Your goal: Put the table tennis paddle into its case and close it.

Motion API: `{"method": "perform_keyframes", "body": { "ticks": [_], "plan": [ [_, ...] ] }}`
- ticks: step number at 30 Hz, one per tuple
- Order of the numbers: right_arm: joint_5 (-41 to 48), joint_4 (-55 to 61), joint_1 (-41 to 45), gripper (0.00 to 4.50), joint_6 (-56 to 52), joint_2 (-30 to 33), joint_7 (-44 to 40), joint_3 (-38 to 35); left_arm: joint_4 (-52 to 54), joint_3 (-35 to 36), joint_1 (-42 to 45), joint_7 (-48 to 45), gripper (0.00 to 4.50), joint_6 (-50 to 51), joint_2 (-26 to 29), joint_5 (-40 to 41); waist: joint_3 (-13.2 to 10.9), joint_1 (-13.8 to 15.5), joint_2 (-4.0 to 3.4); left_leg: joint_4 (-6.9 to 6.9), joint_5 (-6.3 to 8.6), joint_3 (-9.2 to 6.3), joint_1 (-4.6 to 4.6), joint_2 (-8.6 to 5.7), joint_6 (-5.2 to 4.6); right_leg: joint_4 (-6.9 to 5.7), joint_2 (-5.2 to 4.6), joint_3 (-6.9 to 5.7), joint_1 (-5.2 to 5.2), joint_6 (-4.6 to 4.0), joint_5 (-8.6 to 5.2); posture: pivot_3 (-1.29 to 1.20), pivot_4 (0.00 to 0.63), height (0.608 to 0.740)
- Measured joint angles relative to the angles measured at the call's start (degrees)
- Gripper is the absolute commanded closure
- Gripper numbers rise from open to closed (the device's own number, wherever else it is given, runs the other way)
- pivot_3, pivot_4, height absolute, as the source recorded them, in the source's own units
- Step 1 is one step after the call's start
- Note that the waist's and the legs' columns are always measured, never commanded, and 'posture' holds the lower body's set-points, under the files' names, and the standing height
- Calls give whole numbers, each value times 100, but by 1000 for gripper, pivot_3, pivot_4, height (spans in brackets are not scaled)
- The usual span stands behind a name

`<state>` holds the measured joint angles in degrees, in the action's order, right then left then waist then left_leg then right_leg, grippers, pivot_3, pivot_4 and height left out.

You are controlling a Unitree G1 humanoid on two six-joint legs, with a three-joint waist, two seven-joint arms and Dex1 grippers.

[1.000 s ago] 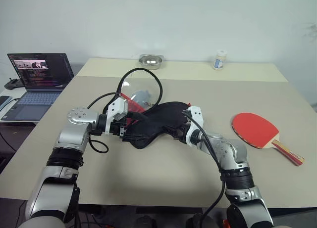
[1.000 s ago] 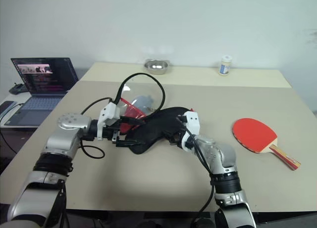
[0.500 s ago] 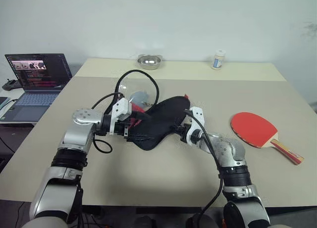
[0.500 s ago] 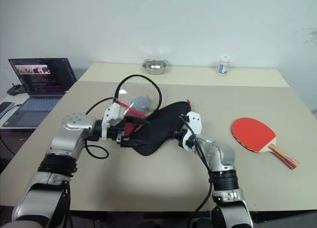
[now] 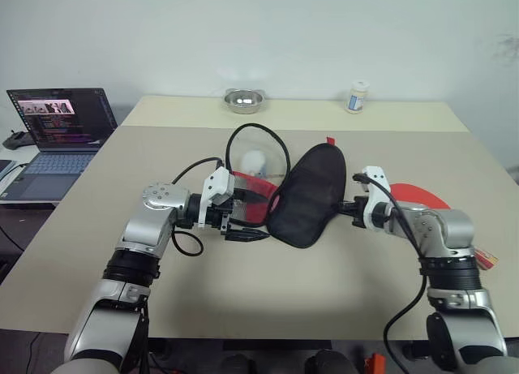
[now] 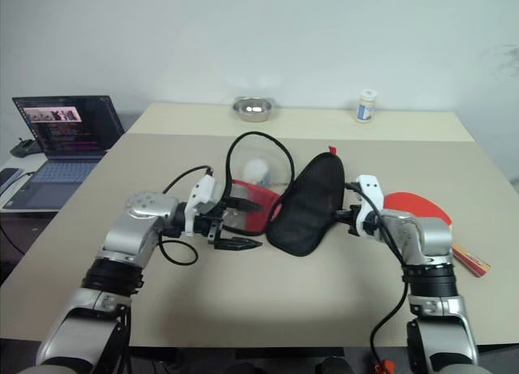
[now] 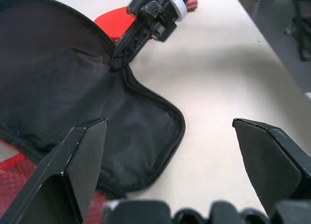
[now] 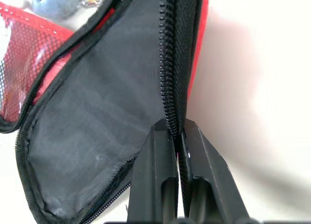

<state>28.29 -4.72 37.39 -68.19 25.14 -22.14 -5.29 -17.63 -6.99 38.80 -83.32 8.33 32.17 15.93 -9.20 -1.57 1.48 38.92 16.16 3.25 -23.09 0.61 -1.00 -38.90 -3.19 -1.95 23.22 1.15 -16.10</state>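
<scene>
Beige worktop carrying, largest first: case lying unzipped mid-surface, black flap raised, red mesh side beneath. Table tennis paddle lying outside case, just behind right arm. Right tool pinching case's zipper edge, fingers pressed together. Left tool hovering beside case's open end, fingers spread, holding nothing.

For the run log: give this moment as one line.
stage: opening case | right gripper: shut on case zipper edge | left gripper: open, beside case | table tennis paddle: on table, outside case
</scene>
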Motion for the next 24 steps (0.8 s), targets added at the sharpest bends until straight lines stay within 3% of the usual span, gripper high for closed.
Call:
{"method": "perform_keyframes", "body": {
  "ticks": [8, 22, 24],
  "plan": [
    [-340, -919, 382, 4450, 334, 1036, -1014, 656, 50, -63, -26, -32, 0, -6, -7, 7, -5, 1, -5, 1, 0, 1, 0, -1, -1, 2, 0, 0, 0, 0, 0, 0, 150, 740],
    [-1382, -2960, 1455, 4450, 1681, 957, -1753, 1198, 50, -67, -111, -60, 0, -118, -29, 3, -8, 0, -11, 0, 0, 2, -3, 0, 0, 6, -1, 0, 0, 0, 0, 0, 150, 740],
    [-1444, -3082, 1517, 4014, 1784, 911, -1759, 1197, 50, -67, -139, -59, 0, -130, -29, 2, -9, 0, -11, 0, 0, 2, -3, 1, 0, 5, -2, 0, 0, 0, 0, 0, 150, 740]
  ]
}}
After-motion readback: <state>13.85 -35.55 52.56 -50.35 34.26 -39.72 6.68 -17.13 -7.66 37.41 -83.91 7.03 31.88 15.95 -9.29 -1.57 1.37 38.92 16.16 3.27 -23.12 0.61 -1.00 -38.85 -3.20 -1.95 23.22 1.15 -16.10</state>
